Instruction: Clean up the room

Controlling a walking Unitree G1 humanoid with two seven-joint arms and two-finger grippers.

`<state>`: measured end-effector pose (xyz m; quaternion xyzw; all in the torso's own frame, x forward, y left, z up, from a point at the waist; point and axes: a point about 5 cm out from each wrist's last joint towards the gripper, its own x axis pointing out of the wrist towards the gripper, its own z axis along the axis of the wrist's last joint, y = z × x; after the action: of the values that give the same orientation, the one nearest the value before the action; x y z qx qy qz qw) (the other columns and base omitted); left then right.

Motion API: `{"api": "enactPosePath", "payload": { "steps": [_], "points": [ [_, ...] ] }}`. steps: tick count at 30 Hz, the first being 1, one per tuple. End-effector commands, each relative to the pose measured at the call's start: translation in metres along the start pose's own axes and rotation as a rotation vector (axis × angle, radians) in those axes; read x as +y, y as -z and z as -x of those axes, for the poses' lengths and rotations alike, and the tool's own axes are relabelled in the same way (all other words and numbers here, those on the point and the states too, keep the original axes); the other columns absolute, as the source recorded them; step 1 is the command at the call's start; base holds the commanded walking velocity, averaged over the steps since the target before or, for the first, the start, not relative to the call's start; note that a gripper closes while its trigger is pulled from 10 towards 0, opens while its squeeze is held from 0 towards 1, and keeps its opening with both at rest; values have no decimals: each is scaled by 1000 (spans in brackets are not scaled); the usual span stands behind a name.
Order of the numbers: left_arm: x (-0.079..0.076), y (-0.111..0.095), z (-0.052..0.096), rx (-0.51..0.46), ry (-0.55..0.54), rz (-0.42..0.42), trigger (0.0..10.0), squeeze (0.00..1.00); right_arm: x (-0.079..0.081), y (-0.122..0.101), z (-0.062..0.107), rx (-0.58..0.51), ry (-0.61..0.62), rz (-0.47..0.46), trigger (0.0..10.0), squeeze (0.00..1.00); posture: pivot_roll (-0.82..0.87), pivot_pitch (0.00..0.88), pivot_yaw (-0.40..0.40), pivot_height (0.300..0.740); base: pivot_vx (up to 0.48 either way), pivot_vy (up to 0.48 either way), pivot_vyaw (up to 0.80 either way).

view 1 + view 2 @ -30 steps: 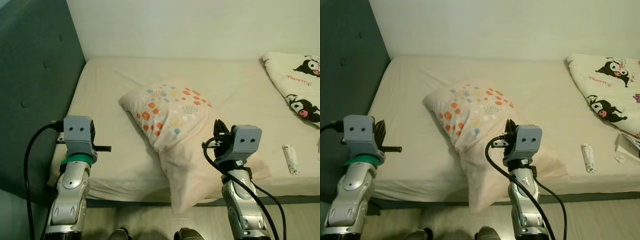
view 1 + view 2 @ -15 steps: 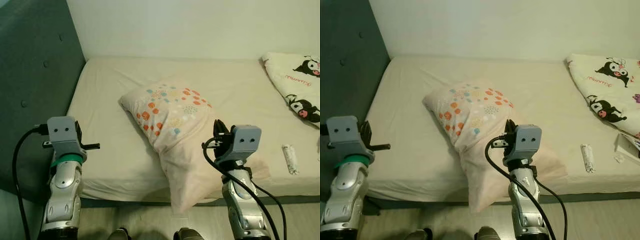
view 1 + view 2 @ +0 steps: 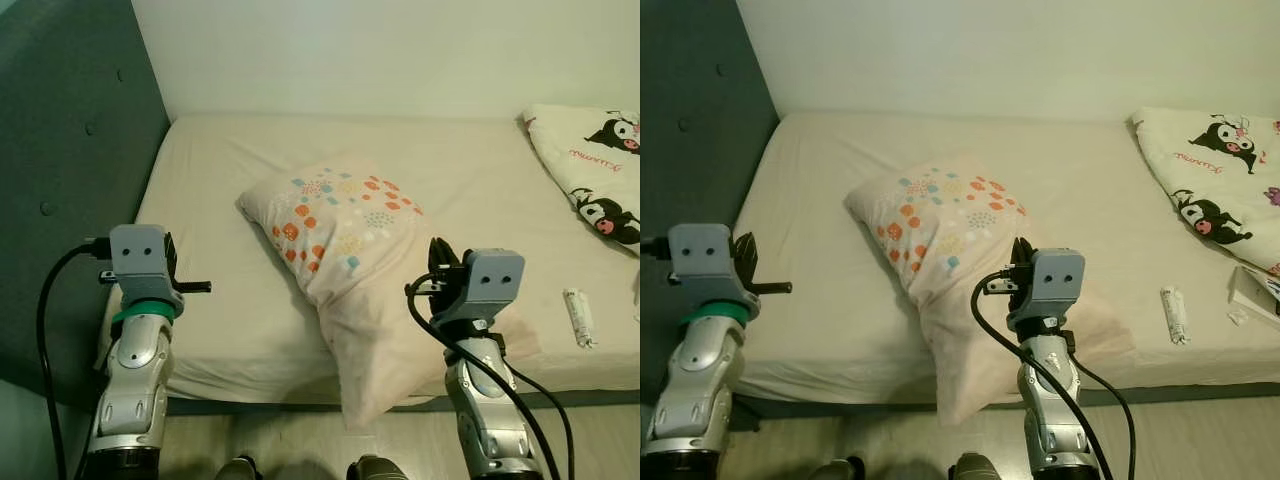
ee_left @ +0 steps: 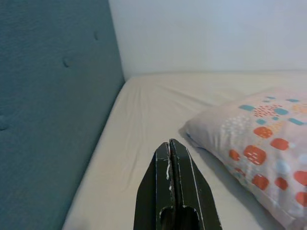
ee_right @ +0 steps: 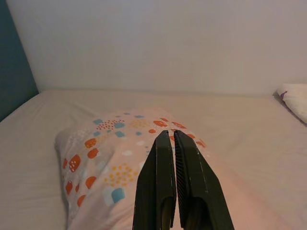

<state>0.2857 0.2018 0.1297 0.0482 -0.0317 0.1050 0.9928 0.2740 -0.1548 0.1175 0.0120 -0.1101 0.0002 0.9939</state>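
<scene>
A soft, puffy cream pillow with orange and blue dot print [image 3: 340, 255] lies slantwise on the wrinkled beige bed sheet [image 3: 220, 200], one corner drooping over the bed's near edge. The right tool [image 5: 171, 143], its fingers pressed together and empty, hovers over the pillow's near end. The left tool [image 4: 170, 152], likewise closed and empty, hangs at the pillow's 9 o'clock, beside the padded teal fabric headboard [image 3: 70, 150].

The two eye views look forward and down from the head, and the bed [image 3: 250, 330] spans both frames. Each wrist view looks low along its own black fingers across the mattress toward the wall [image 5: 158, 43]. All four share the dotted pillow [image 3: 345, 235].
</scene>
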Motion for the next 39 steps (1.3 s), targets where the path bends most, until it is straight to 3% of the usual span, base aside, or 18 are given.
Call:
{"api": "enactPosePath", "payload": {
  "steps": [1,39],
  "points": [
    [-3,7,3,19,16,-17,10000,0,-4,1,1,6,13,2,10000,0,-41,0,-11,740,0,0,0],
    [-10,6,4,16,29,-12,10000,0,0,4,1,17,-2,0,10000,0,-32,0,-22,740,0,0,0]
  ]
}}
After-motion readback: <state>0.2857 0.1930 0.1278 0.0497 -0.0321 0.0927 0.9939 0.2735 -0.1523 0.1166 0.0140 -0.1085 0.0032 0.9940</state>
